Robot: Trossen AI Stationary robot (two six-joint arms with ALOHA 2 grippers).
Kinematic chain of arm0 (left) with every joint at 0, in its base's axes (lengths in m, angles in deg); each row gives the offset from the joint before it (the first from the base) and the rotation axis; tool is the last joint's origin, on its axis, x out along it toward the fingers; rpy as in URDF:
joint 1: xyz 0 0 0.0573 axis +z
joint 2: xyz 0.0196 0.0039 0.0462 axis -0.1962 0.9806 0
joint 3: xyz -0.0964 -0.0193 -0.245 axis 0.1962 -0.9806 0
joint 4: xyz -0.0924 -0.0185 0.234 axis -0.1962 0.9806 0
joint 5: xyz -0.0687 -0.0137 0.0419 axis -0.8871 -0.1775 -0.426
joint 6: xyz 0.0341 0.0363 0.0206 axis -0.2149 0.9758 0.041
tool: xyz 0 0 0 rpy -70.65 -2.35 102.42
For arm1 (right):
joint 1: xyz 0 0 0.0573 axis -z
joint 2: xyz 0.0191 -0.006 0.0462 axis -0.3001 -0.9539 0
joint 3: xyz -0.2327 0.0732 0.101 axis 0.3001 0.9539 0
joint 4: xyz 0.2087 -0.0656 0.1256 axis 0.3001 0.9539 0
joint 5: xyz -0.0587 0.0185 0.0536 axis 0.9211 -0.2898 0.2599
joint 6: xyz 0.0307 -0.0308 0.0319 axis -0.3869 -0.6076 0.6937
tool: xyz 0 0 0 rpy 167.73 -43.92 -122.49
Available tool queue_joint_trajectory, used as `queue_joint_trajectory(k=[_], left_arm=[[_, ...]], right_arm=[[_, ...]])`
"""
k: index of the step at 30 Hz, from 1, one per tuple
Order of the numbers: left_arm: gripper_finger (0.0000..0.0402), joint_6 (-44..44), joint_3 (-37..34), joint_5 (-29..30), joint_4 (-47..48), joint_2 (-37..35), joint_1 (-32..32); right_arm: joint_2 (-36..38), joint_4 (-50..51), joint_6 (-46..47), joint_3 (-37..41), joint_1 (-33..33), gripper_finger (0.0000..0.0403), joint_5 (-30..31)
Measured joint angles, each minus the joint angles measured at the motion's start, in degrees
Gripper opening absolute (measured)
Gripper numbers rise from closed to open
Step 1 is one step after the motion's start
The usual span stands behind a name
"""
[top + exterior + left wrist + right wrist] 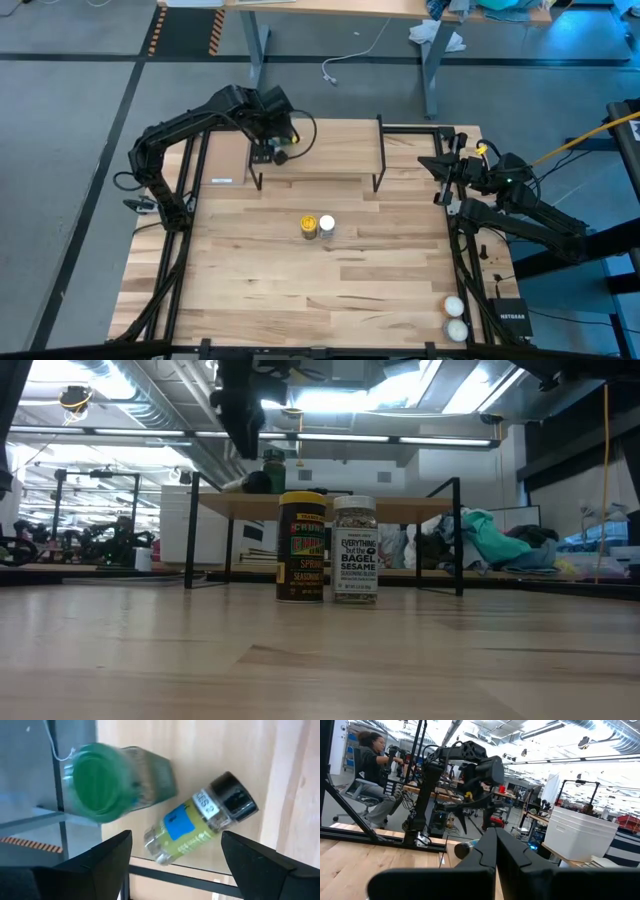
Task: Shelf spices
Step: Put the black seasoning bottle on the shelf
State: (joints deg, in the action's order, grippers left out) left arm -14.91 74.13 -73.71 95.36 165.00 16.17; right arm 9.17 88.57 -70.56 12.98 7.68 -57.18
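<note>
The shelf (330,150) stands at the table's far side. On its left end the green-lidded jar (100,782) stands upright, and the black-lidded jar (200,817) lies on its side next to it. My left gripper (175,865) hovers open above these two and touches neither; the low view shows it (240,410) over the black-lidded jar. The amber yellow-lidded jar (308,226) and the white-lidded jar (326,225) stand side by side on the tabletop in front of the shelf. My right gripper (495,855) waits shut at the table's right edge.
Two whitish balls (455,305) (457,328) lie at the table's near right corner. Black frame rails run along both table sides. A person (370,760) sits in the room beyond the table. Bare tabletop (300,290) lies in front of the two standing jars.
</note>
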Motion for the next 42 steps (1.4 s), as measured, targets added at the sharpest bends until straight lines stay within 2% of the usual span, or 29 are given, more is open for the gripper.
queue_joint_trajectory(k=[10,17,22,36,39,42], left_arm=[[0.0301,3.80,-6.71,0.00,-0.50,0.00,-2.61],[0.0287,6.63,-6.82,1.78,0.44,0.11,-3.69],[0.0285,10.80,-6.82,5.35,-1.44,1.65,-2.64],[0.0283,11.92,-6.80,4.09,-1.90,7.14,-1.91],[0.0263,10.38,-6.71,4.12,-1.76,7.54,-2.03],[0.0219,8.43,-6.71,3.95,-1.65,7.33,-2.03]], right_arm=[[-0.02,0.05,0.05,0.00,0.00,0.0005,-0.02],[-0.02,0.14,0.09,0.00,0.00,0.0005,-0.02],[-0.01,0.15,0.12,0.00,0.00,0.0005,-0.02],[-0.02,0.09,0.17,0.00,0.00,0.0005,-0.04],[-0.02,0.09,0.17,0.00,0.00,0.0005,-0.04],[0.00,0.09,0.17,0.00,0.00,0.0005,-0.04]])
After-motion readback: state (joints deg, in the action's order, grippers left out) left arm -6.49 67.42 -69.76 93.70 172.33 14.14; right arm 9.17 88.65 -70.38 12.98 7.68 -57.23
